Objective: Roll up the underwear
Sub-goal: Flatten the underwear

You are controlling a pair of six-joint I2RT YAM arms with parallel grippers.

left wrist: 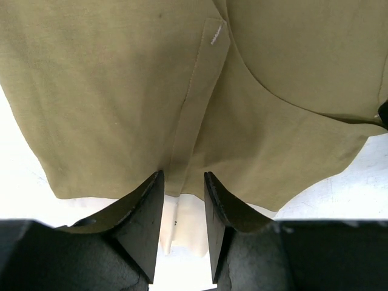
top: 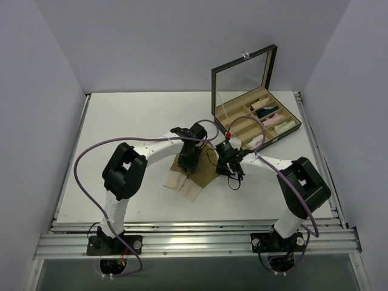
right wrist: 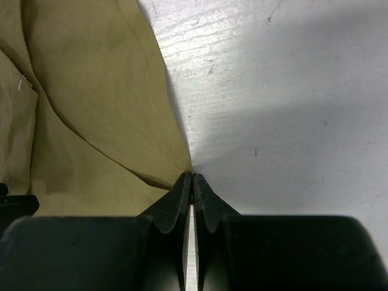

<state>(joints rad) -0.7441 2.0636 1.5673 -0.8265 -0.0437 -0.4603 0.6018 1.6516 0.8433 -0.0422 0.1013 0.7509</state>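
We see the tan underwear (top: 195,179) lying spread flat on the tabletop (top: 121,121), near the middle and just in front of the two arms, with its paler band toward the near left. The left claw (left wrist: 182,182) hangs low over the cloth with its fingers released, a clear gap between them, and its tips sit at the near edge of the fabric beside a stitched seam. The right claw (right wrist: 192,177) is clenched, finger against finger, with its tips touching the right edge of the same cloth. We cannot tell whether any fabric is pinched between them. At the far right of the tabletop stands a box (top: 225,110) with its lid raised, and rolled cloths lie in its compartments.
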